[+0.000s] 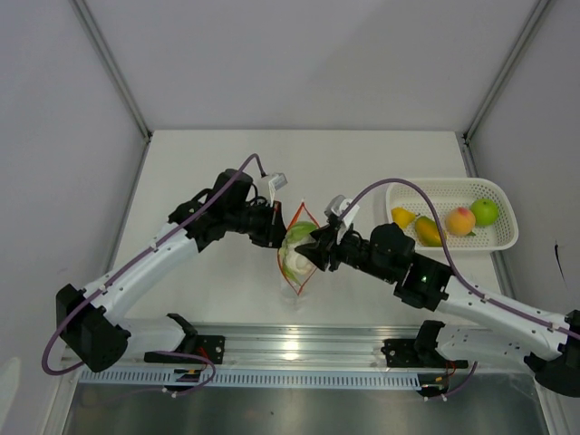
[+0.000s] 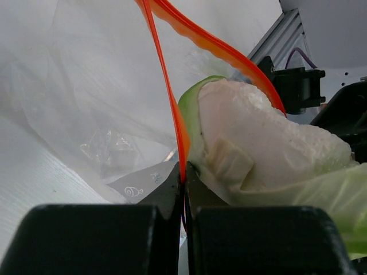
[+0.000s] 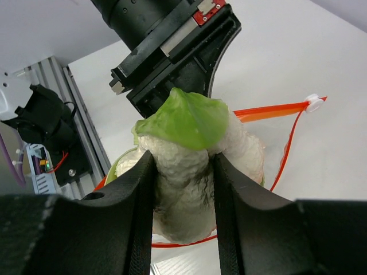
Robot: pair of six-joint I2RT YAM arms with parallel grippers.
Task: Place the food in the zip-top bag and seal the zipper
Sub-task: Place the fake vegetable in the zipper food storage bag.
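Observation:
The clear zip-top bag hangs open at the table's middle, its orange-red zipper spread into a loop. My left gripper is shut on one zipper edge and holds the mouth open. My right gripper is shut on the white-and-green leafy vegetable, which sits in the bag's mouth. The vegetable also shows in the left wrist view, inside the zipper loop. A yellow fruit, an orange fruit, a peach and a green apple lie in the basket.
The white mesh basket stands at the right, near the table's far-right side. An aluminium rail runs along the near edge between the arm bases. Grey walls close in left and right.

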